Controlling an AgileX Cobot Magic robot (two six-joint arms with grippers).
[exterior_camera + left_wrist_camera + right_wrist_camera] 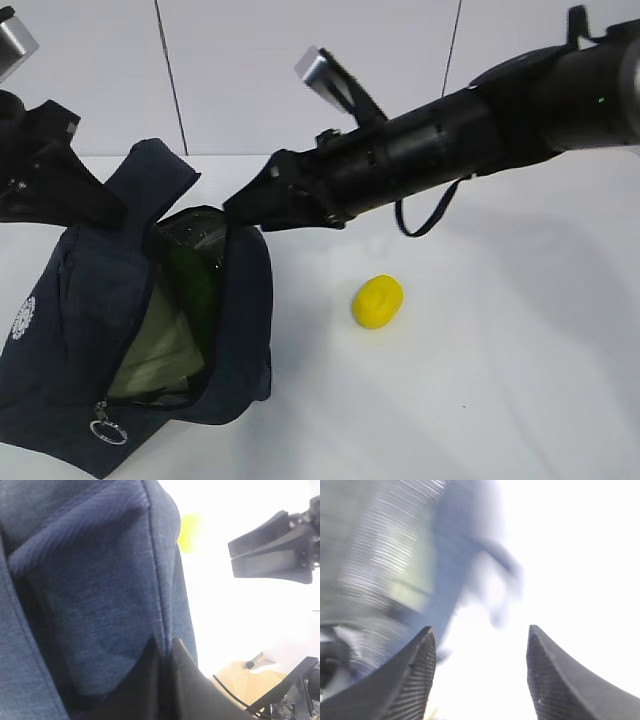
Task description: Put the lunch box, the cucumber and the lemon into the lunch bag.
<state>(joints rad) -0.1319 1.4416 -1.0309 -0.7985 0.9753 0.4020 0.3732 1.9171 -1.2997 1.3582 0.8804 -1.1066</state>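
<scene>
Right gripper (240,205) hangs wide and empty above the bag (90,300); left gripper (165,680) pinches the bag's fabric. Box (155,365) and cucumber (195,290) sit inside; lemon (377,301) lies on the tabletop (500,350).

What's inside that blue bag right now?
Through the open top of the bag you can see the cucumber and the lunch box's clear plastic. The fabric covers everything deeper. The lemon lies outside.

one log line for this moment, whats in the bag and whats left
lunch bag: open | cucumber, lunch box: inside | lemon: on table | right gripper: open, empty
</scene>
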